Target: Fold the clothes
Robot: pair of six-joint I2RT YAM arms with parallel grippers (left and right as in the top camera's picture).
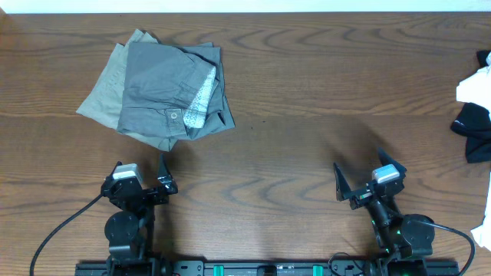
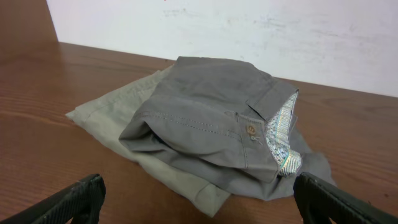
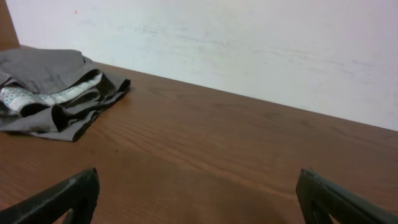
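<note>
A folded grey garment with a buttoned waistband (image 1: pixel 173 92) lies on top of a folded khaki piece (image 1: pixel 103 96) at the table's back left. Both show in the left wrist view, the grey one (image 2: pixel 211 118) over the khaki one (image 2: pixel 124 118). The grey piece also shows at the left of the right wrist view (image 3: pixel 50 87). My left gripper (image 1: pixel 140 170) is open and empty, just in front of the pile (image 2: pixel 199 202). My right gripper (image 1: pixel 370 176) is open and empty over bare table (image 3: pixel 199 199). A black garment (image 1: pixel 476 130) lies at the right edge.
White fabric (image 1: pixel 472 84) lies by the black garment at the right edge, and more white shows at the lower right corner (image 1: pixel 483 230). Black cables (image 1: pixel 65 230) run from the arm bases at the front. A white wall (image 3: pixel 249 43) stands behind the table.
</note>
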